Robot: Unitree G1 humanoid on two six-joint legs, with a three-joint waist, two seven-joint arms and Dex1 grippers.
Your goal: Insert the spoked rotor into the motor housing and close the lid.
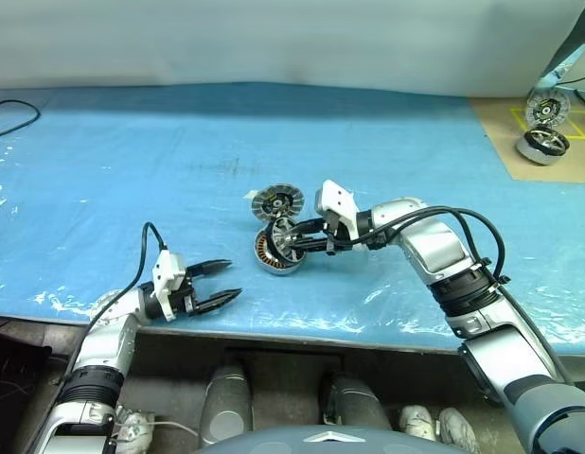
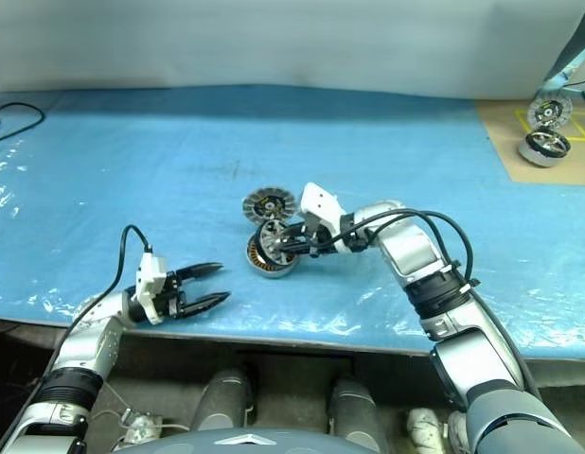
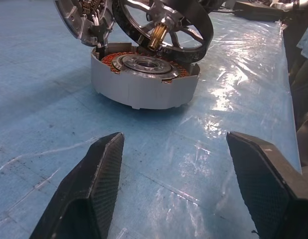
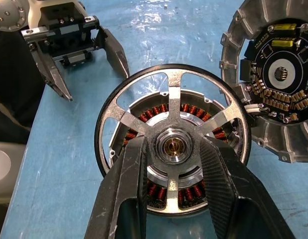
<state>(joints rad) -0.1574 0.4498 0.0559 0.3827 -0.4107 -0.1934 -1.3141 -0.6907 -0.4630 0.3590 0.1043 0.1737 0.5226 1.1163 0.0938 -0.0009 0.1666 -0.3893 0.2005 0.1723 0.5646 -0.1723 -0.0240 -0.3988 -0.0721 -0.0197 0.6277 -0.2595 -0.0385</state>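
- Counter: blue plastic sheet over it; the work sits near its centre, toward the front edge.
- Motor housing: upright on the sheet, copper windings showing. The lid leans just beyond it at about 12 o'clock, circuit face toward the housing, rim apparently touching it.
- Right gripper: reaches in from 3 o'clock, jaws narrow and pinched on the hub of the spoked rotor, one on either side.
- Spoked rotor: held tilted over the housing mouth, not seated. In the left wrist view its brass shaft tip points down toward the pale hub, offset slightly away from the lid side.
- Key relation, my reading: rotor axis must come level with and centred on the housing's axis before lowering.
- Left gripper: at 8 o'clock from the housing, well apart, jaws wide and empty, pointing toward it.
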